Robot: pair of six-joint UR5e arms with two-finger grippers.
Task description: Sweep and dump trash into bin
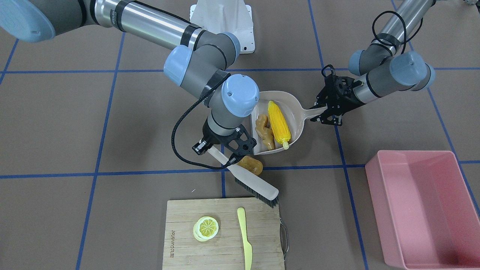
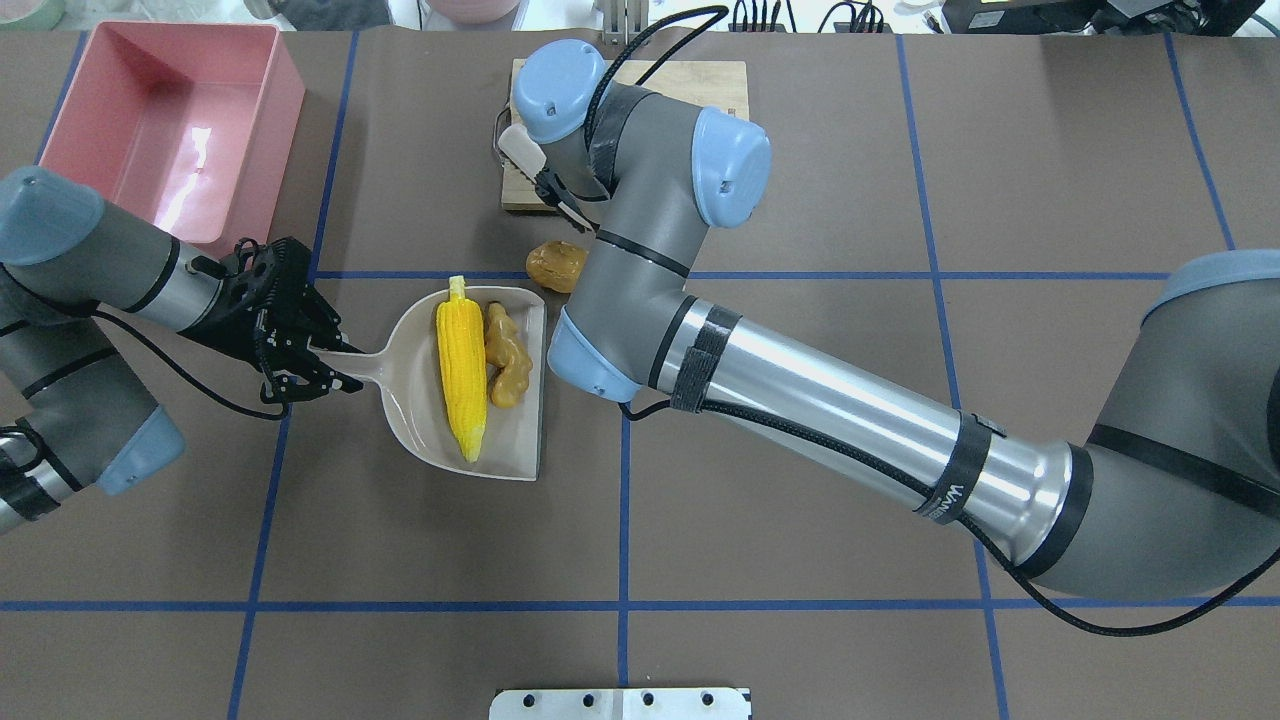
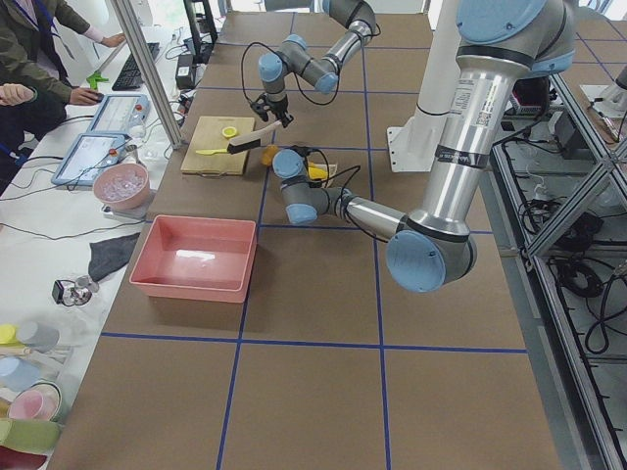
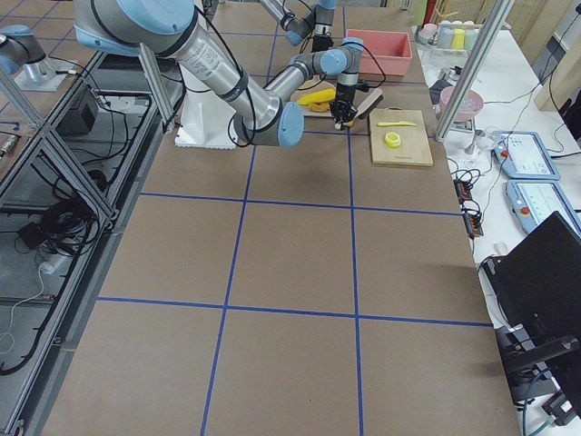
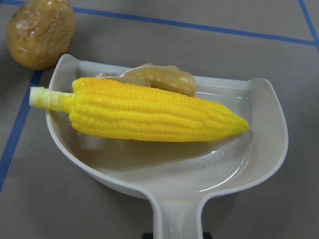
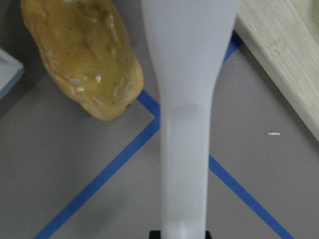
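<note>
– Corn [image 1: 279, 125] and ginger [image 1: 263, 129] lie side by side in the dustpan [image 1: 295, 112]. Where is the potato [image 1: 252, 165]?
– On the table, just past the far corner of the pan's open edge. It is not in yet.
– Who has the brush [image 1: 258, 189]?
– The right gripper [image 1: 228, 157] is squeezed tight on its white handle. The brush head sits on the far side of the potato, by the cutting board [image 1: 187, 225]. From there it can push the potato toward the pan, I think.
– And the pan?
– The left gripper [image 1: 324, 111] is clamped on the pan's handle. It holds the pan low and level, so nothing rolls out and the open edge faces the brush.
– And the bin [image 1: 378, 202]?
– Far off on the robot's left, well apart from the pan. None of the three is in it yet. Dumping comes last, I guess.
</note>
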